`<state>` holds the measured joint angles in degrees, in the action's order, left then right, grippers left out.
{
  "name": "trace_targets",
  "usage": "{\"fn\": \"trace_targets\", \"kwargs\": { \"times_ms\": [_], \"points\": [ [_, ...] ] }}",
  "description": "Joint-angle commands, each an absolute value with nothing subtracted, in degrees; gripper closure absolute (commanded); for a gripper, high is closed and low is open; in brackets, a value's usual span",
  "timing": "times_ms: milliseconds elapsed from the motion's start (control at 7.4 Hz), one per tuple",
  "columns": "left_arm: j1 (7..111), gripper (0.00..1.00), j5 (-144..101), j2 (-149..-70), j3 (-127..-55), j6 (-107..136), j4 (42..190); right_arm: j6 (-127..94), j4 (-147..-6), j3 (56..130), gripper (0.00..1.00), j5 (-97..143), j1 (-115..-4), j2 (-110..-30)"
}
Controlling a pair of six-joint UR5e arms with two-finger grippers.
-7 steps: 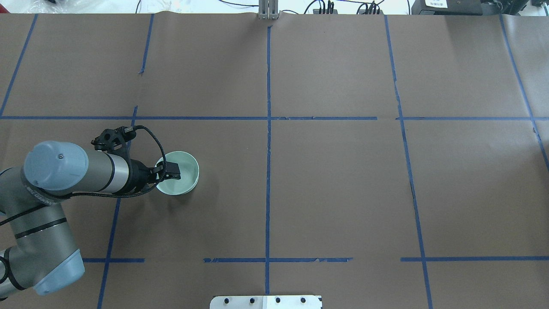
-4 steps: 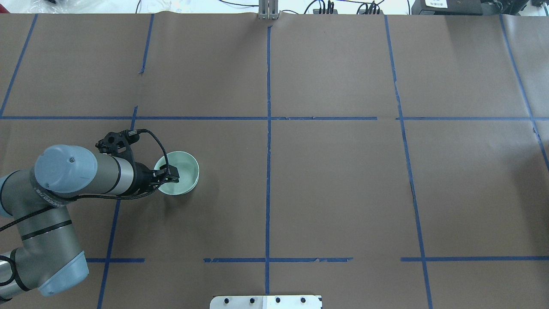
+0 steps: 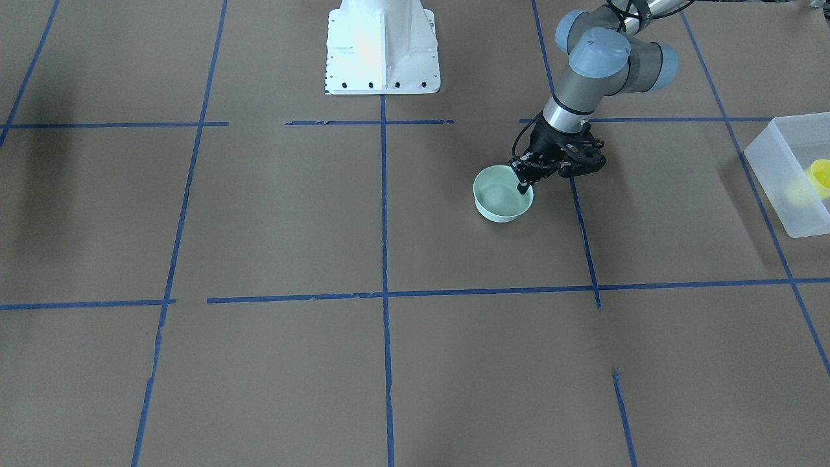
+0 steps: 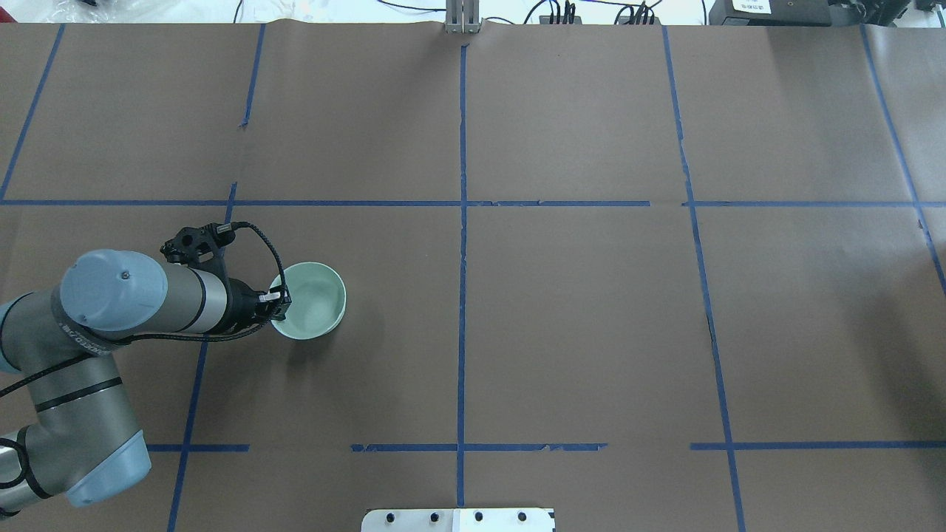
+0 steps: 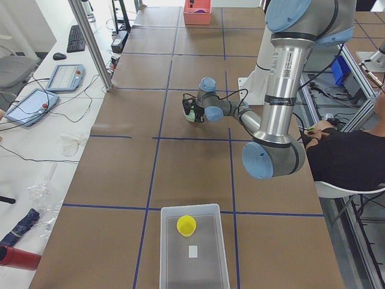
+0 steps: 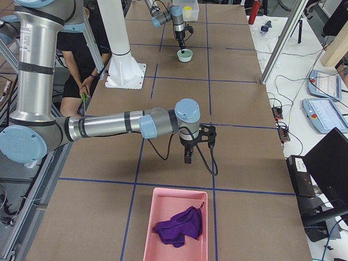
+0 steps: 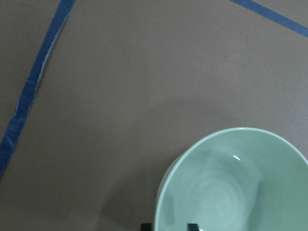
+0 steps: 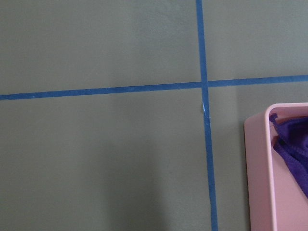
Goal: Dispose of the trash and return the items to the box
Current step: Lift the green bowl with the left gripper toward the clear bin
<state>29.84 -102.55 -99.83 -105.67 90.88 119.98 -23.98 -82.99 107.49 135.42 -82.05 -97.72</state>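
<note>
My left claw (image 4: 281, 299) clamped rim of mint-green bowl (image 4: 319, 294) on bench (image 4: 591, 310); right claw (image 6: 187, 158) hung over bench, open and empty.

Left wrist cam's bottom edge is chopping off the bowl (image 7: 231, 192) and all but the fingertips (image 7: 192, 226) of the left gripper (image 7: 169, 227), so the grip isn't showing. Front-facing edge is clipping the box (image 3: 775, 165) and yellow cup (image 3: 821, 175). The right gripper (image 6: 188, 159) is looking wide open and empty.

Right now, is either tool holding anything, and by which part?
The left tool pinches the mint-green bowl by its rim; the right tool holds nothing.
</note>
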Motion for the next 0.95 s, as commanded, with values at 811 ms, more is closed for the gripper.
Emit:
{"fn": "trace_targets", "kwargs": {
  "times_ms": [811],
  "points": [
    [52.4, 1.0, -113.3, -94.0, -114.2, 60.4, 108.5, -18.2, -83.0, 105.3, 0.0, 134.5, -81.1, -96.2]
  ]
}}
